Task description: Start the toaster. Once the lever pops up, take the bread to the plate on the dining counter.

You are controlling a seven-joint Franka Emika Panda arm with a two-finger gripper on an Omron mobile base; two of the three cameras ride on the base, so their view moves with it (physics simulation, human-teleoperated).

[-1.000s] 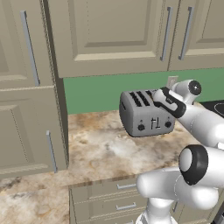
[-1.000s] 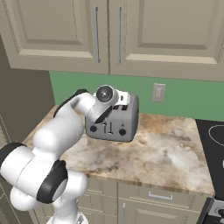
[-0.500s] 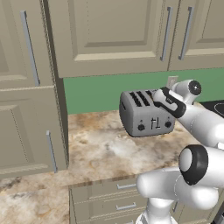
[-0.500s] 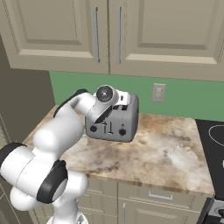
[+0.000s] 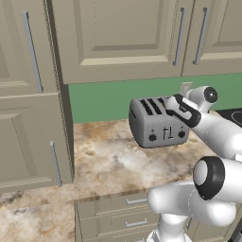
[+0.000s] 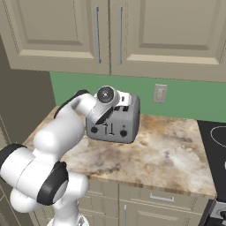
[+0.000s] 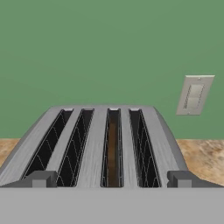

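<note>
The grey four-slot toaster (image 5: pixel 156 126) stands on the marbled worktop against the green wall, also seen in the right base view as the toaster (image 6: pixel 118 124). A dark brown slice of bread (image 7: pixel 112 151) sits low in the third slot from the left in the hand view. My gripper (image 7: pixel 111 180) hovers open just above the toaster's front top edge, one fingertip at each side of the slots and nothing between them. From the left base view the gripper (image 5: pixel 173 105) hangs over the toaster's right end. The plate and the dining counter are out of view.
Beige wall cabinets (image 5: pixel 123 38) hang close above the toaster. A tall cabinet (image 5: pixel 28 118) stands to its left, a wall outlet (image 6: pixel 160 93) behind it, and a black stovetop (image 6: pixel 214 141) to its right. Drawers (image 5: pixel 118 215) sit under the worktop (image 6: pixel 163 154).
</note>
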